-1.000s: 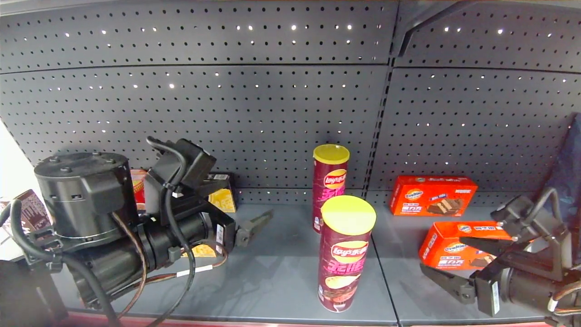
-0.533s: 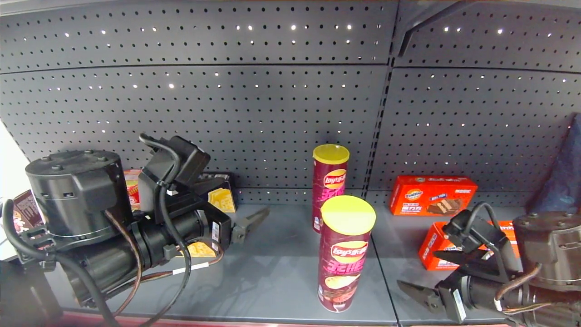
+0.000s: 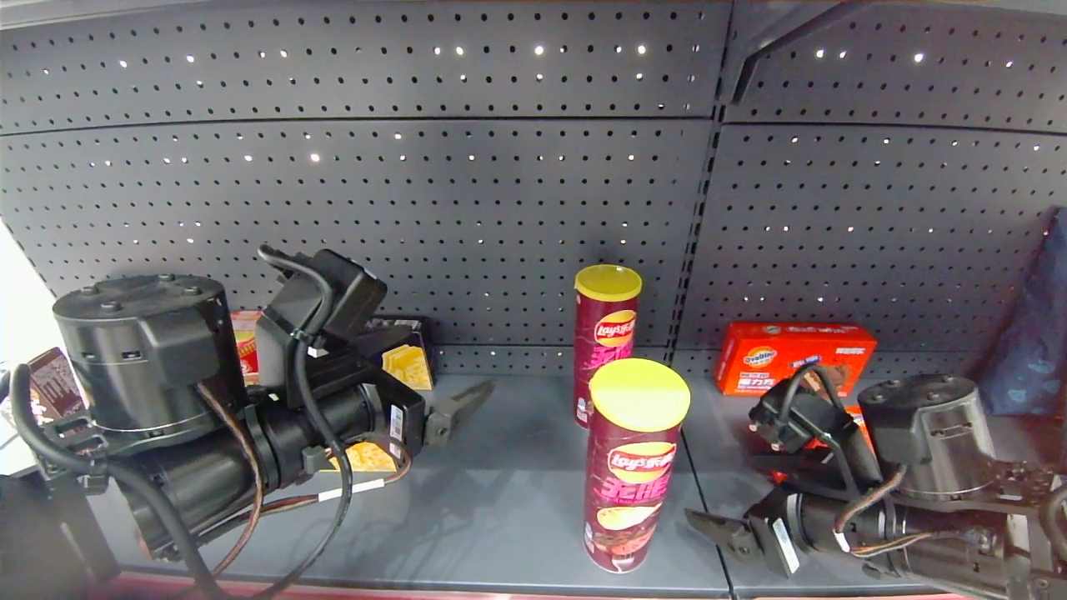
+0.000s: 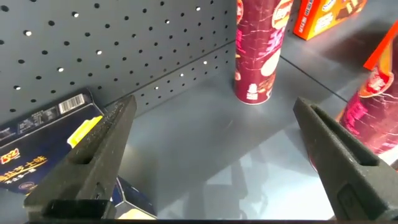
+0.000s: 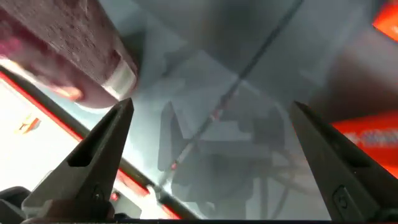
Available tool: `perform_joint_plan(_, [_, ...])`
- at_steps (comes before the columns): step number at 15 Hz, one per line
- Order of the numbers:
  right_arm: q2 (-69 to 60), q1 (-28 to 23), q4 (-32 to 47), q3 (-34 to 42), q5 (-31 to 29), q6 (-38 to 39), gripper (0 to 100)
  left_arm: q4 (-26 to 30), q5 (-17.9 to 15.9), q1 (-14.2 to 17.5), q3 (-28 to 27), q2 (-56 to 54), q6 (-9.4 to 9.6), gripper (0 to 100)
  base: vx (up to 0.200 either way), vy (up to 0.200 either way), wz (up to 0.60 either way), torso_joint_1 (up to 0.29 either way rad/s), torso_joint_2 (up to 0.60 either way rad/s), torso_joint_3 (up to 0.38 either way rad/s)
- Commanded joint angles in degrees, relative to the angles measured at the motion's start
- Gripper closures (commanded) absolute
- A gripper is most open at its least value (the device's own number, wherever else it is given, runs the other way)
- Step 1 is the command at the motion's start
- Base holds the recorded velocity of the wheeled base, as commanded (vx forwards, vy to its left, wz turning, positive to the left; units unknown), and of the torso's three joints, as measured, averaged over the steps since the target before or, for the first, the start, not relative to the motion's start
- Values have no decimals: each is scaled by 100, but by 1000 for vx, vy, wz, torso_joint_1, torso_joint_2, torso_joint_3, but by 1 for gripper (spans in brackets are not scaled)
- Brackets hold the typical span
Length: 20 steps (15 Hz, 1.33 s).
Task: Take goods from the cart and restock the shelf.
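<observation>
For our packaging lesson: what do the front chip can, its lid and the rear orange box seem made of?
Front chip can: likely glossy printed paperboard, silvery base rim. Lid: smooth yellow plastic, probably. Rear orange box: printed cardboard, crisp folded edges.

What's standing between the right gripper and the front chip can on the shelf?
Nothing visible. The open right gripper sits low, just right of the front chip can, with only bare shelf between them. The orange box lies farther back.

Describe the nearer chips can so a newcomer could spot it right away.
On the grey shelf, two maroon cans with yellow lids stand near the middle. It is the front can, close to the shelf's edge; the back can stands behind it by the pegboard.
</observation>
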Motion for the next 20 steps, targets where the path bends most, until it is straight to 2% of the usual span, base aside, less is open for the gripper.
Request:
perform_joint_plan(1, [237,85,-1,-198,-9,-2,0,-6,-2,0,-5,66,-1,0,0,0,0,0,0,0])
perform_joint_plan(5, [483,137,-19,-401,-9,-2,0,-6,-2,9,12,84,-1,0,0,0,0,0,0,0])
perform_joint_plan(9, [527,172,-28,-409,0,-2,0,-15,-20,106,4,145,-1,0,0,0,0,0,0,0])
perform_joint_plan(20, [527,252,-28,-374,0,-2,0,-24,-20,106,4,224,8,0,0,0,0,0,0,0])
